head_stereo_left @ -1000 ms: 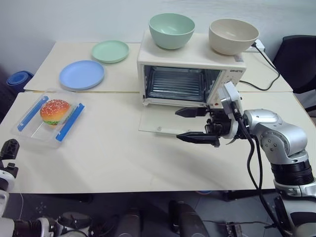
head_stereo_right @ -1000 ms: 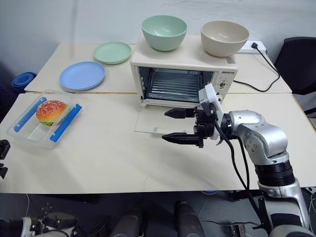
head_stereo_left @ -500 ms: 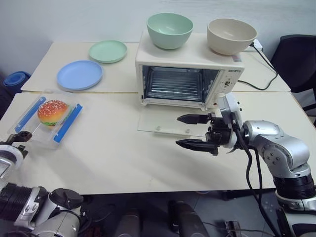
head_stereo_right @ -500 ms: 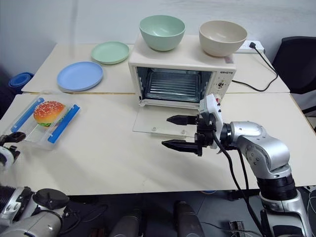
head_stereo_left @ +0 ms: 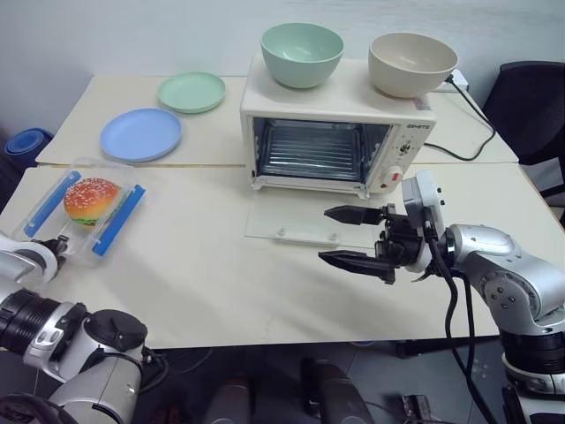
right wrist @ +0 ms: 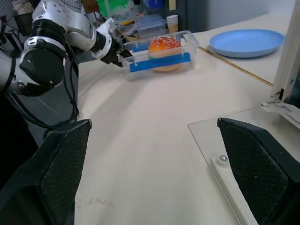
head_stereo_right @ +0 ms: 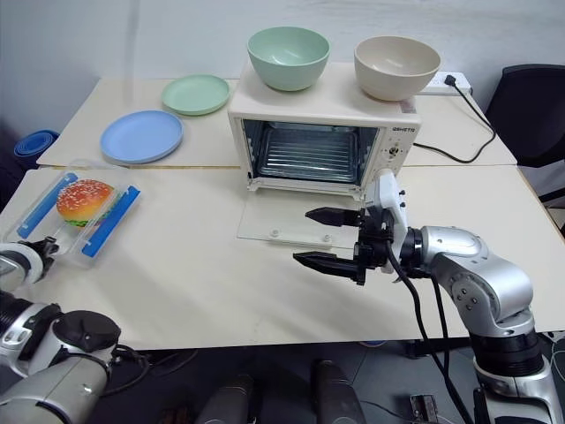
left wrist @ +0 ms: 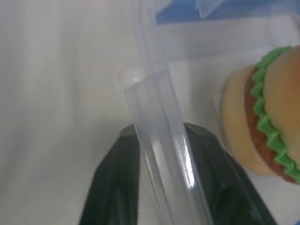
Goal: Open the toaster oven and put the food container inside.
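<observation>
On the cream surface (head_stereo_left: 203,283), the toaster oven (head_stereo_left: 335,124) is already standing open, its glass door (head_stereo_left: 296,221) lying flat. The food container (head_stereo_left: 75,210) is still sitting at the left edge, the left hand (left wrist: 159,140) clamping its near wall. The right hand (head_stereo_left: 353,237) is hovering with fingers spread wide before the door. Lifting and loading the container remain.
</observation>
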